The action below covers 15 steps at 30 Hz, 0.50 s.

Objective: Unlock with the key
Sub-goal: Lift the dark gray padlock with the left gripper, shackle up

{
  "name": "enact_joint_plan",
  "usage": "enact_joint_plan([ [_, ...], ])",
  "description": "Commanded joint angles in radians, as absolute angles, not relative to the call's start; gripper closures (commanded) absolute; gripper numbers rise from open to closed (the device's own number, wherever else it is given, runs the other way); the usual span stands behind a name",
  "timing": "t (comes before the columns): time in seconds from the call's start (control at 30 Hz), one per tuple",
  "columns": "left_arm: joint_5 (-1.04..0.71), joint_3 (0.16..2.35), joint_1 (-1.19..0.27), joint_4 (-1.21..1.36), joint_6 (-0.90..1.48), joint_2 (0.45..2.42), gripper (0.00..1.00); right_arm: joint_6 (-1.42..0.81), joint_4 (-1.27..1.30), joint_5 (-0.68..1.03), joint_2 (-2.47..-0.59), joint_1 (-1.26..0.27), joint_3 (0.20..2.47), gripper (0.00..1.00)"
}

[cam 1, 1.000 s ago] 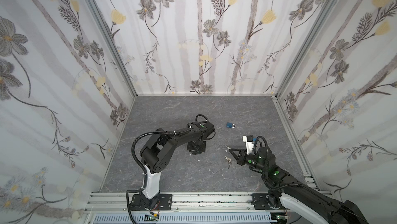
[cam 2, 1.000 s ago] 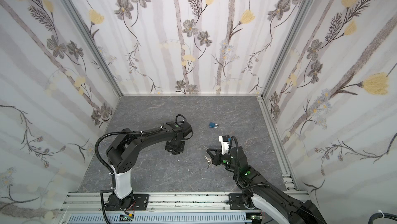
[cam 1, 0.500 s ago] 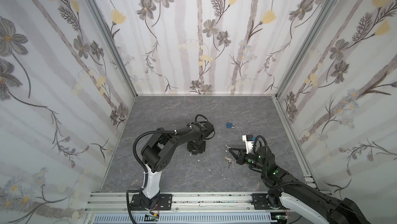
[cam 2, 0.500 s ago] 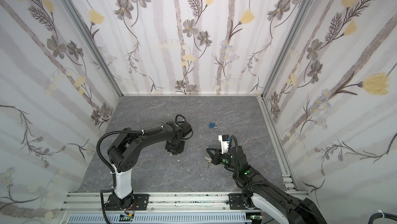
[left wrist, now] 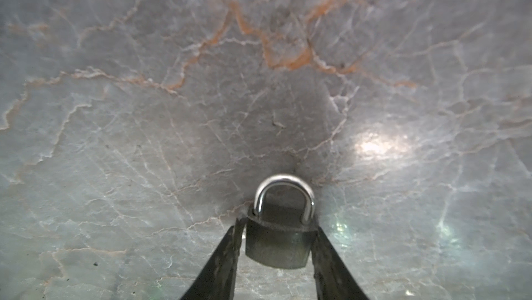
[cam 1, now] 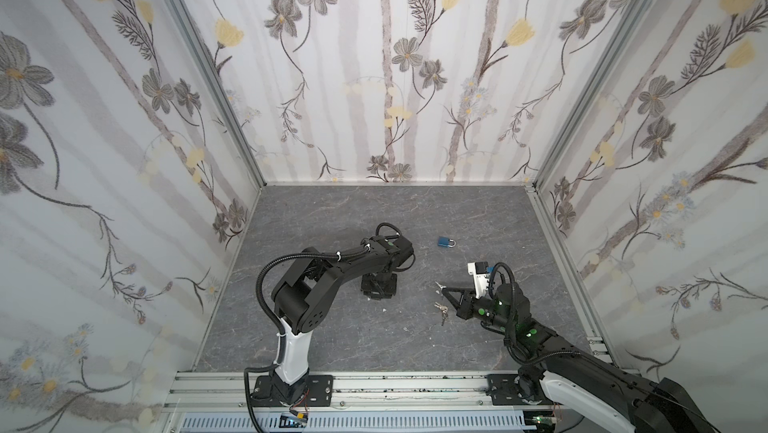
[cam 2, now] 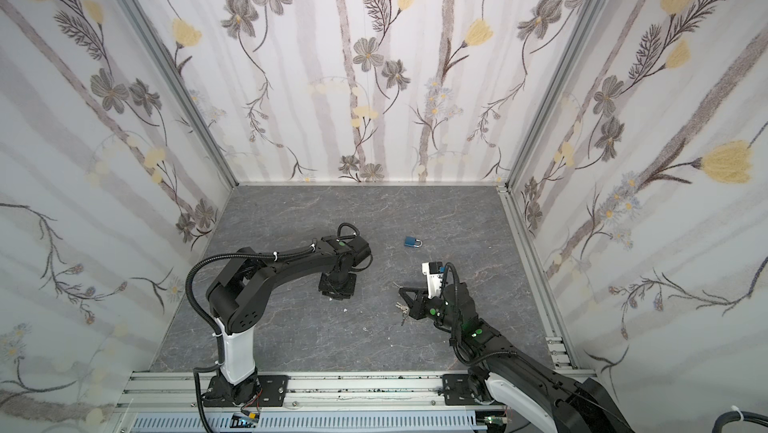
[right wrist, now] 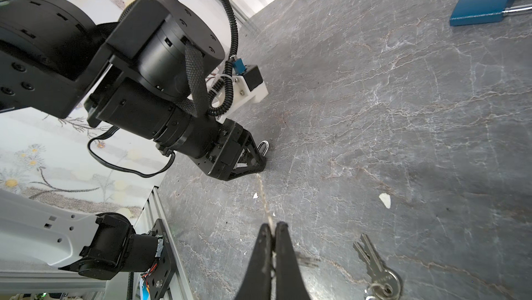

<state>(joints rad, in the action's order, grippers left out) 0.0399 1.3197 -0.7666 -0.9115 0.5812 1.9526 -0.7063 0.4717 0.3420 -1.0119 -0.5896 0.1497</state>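
Left gripper: jaws closing on the body of a grey padlock, shackle pointing away from the jaws. Right gripper: jaws together; whether they pinch anything cannot be told. Keys on a ring lie just beside it. Blue padlock lies apart, farther back.

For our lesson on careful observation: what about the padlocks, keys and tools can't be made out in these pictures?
Grey padlock between the left tool's jaws: keyhole unseen in the left wrist view; the tool covers it in both top views.
Blue padlock: shackle cut off by the right wrist view's edge.
Right tool: shut; whether it pinches anything is too thin to tell there.
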Motion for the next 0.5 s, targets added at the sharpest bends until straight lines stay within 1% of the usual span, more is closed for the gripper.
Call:
enact_joint_plan([
  [0.0, 0.045, 1.314, -0.766, -0.924, 0.592, 1.962, 0.67, -0.715, 0.534, 0.344, -1.016, -0.590, 0.155, 1.00],
  [0.07, 0.039, 1.302, -0.766, -0.909, 0.594, 1.966, 0.72, -0.716, 0.532, 0.342, -1.013, -0.591, 0.152, 1.00],
  [0.17, 0.024, 1.283, -0.766, -0.885, 0.605, 1.966, 0.76, -0.714, 0.522, 0.336, -1.002, -0.590, 0.148, 1.00],
  [0.47, -0.030, 1.216, -0.764, -0.789, 0.722, 1.892, 0.83, -0.689, 0.523, 0.318, -0.983, -0.598, 0.145, 1.00],
])
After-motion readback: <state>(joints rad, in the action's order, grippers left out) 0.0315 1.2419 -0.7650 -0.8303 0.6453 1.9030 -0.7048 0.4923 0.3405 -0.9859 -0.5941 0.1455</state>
